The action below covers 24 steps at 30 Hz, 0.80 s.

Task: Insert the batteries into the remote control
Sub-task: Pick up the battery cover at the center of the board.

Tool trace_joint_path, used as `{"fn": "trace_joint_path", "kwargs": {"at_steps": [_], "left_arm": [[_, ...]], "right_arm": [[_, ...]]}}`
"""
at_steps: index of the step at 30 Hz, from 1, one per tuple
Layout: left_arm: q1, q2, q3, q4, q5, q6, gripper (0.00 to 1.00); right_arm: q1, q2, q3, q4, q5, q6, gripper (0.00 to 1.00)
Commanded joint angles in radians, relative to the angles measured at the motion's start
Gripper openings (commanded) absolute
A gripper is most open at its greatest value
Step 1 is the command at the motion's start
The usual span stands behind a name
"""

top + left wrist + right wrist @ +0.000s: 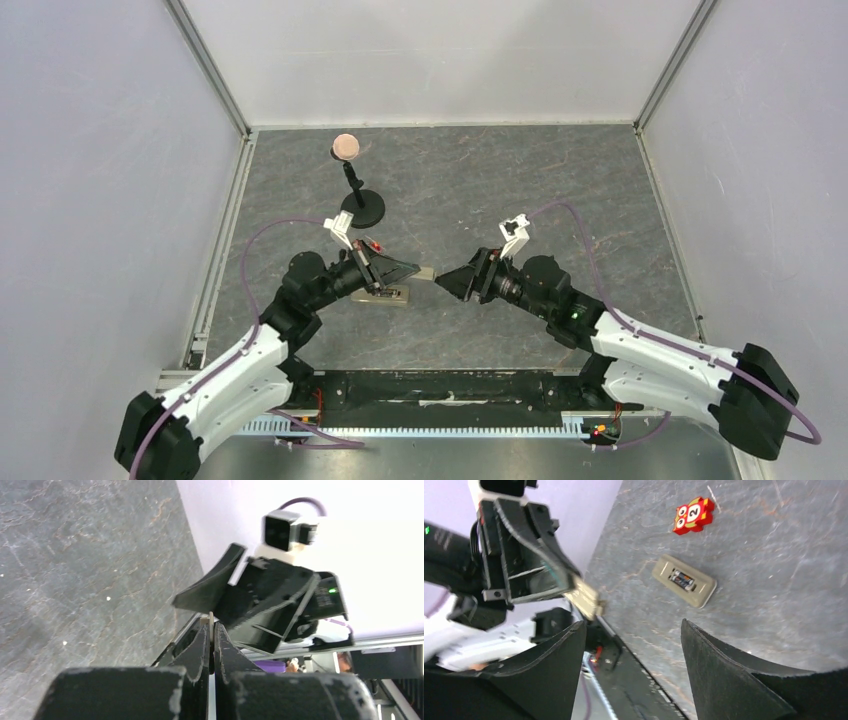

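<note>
The remote control (684, 580) lies tan back up on the table, its compartment open with dark batteries (684, 578) in it. In the top view the remote control (387, 295) sits just under my left gripper (411, 270). That gripper is shut on a small flat beige cover piece (425, 272), held off the table. The cover (212, 617) shows edge-on between the left gripper (212, 626) tips. My right gripper (631, 623) faces it from the right, open and empty, a short gap from the cover (585, 598).
A small red square gadget (694, 515) lies beyond the remote. A black stand with a pinkish ball (346, 147) rises at the back left. Metal frame rails (215, 260) and white walls border the grey table.
</note>
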Motion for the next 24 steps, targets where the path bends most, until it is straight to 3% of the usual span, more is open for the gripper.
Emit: {"fn": "trace_joint_path", "kwargs": {"at_steps": [1,11,19,24], "left_arm": [[0.001,-0.097,-0.022,-0.042,-0.066,-0.124,0.02],[0.001,-0.113,-0.050,0.026,-0.048,-0.233,0.02],[0.001,-0.120,-0.065,0.062,-0.075,-0.287,0.02],[0.001,-0.181,-0.102,0.055,-0.130,-0.321,0.02]], "right_arm": [[0.012,0.021,-0.028,0.268,0.037,0.350,0.71],[0.036,0.103,0.021,0.374,0.011,0.389,0.69],[0.036,0.144,0.012,0.424,-0.013,0.417,0.52],[0.036,0.157,-0.018,0.491,-0.037,0.461,0.50]]}}
